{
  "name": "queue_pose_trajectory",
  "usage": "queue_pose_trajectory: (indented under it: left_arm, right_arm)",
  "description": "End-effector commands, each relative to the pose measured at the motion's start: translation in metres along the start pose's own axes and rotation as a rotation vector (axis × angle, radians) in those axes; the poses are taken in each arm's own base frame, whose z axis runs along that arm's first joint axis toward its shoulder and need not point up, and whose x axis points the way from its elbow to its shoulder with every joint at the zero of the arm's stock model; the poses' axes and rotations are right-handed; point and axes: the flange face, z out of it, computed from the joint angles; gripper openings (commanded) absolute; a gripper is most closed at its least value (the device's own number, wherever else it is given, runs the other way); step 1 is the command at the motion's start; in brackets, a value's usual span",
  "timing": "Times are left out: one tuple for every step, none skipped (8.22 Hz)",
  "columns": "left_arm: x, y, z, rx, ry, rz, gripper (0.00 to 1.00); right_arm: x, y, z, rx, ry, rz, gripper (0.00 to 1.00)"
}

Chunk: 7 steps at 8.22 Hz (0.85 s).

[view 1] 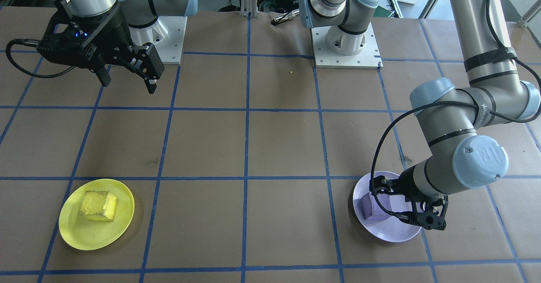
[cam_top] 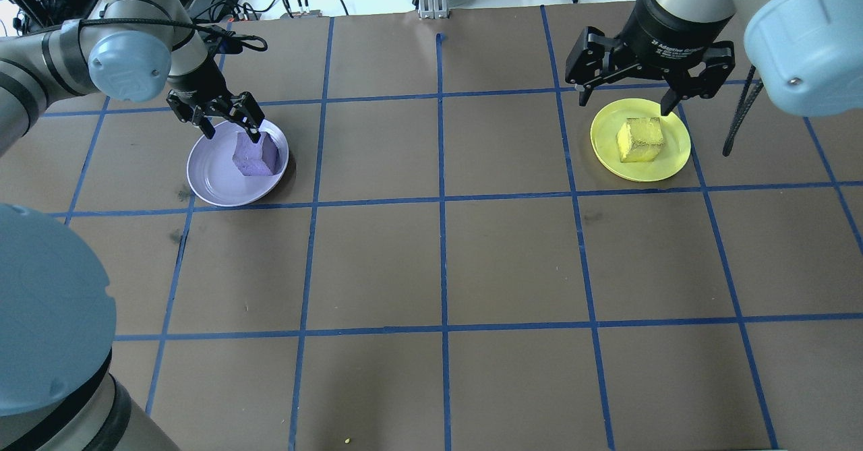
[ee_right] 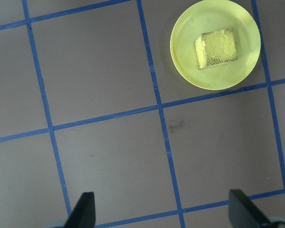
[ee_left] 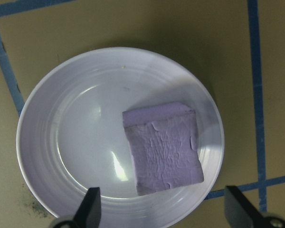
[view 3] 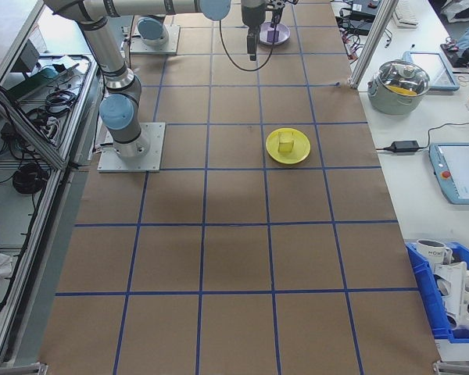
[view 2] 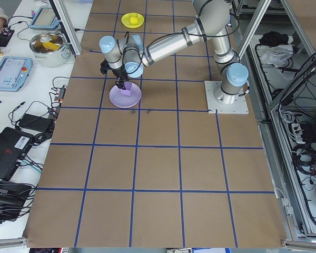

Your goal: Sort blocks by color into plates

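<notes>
The purple block [cam_top: 256, 156] rests in the lavender plate [cam_top: 212, 181], on the side nearest the table's middle. My left gripper [cam_top: 226, 119] hovers open just over the plate, its fingertips [ee_left: 91, 208] apart on either side of the purple block [ee_left: 164, 147] and not touching it. The yellow block [cam_top: 639, 139] lies in the yellow plate [cam_top: 667, 161]. My right gripper [cam_top: 624, 102] is open and empty, raised well above the table. In its wrist view the yellow block [ee_right: 217, 48] and yellow plate [ee_right: 185, 57] are small at the upper right.
Brown table [cam_top: 445, 262] with a blue tape grid. The two arm bases [view 1: 346, 50] stand at the robot's edge. A bench beyond the table's edge opposite the arm bases holds a pot [view 3: 404, 82], tablets and cables. A blue bin [view 3: 453, 301] sits off one corner.
</notes>
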Motion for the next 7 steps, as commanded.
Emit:
queue_pose_trajectory:
  left_arm:
    - [0.01,0.013,-0.066,0.024,-0.015,-0.043,1.0]
    - [0.02,0.025,-0.091,0.027,-0.016,-0.095,1.0]
    - [0.033,0.041,-0.114,0.028,-0.013,-0.151,1.0]
    - [0.054,0.06,-0.141,0.034,-0.046,-0.158,1.0]
    - [0.076,0.081,-0.171,0.065,-0.092,-0.183,1.0]
    - [0.103,0.09,-0.18,0.087,-0.092,-0.205,1.0]
    - [0.127,0.094,-0.184,0.103,-0.106,-0.203,1.0]
  right_arm:
    - [0.002,0.004,-0.003,-0.036,0.016,0.002,1.0]
    - [0.002,0.004,-0.003,-0.037,0.022,0.001,1.0]
    - [0.004,0.004,-0.004,-0.036,0.034,-0.021,1.0]
    - [0.004,0.004,-0.005,-0.037,0.03,-0.15,1.0]
    - [0.002,0.004,-0.004,-0.039,0.018,-0.25,1.0]
    - [0.002,0.004,-0.004,-0.04,0.018,-0.243,1.0]
    - [0.002,0.004,-0.004,-0.04,0.015,-0.243,1.0]
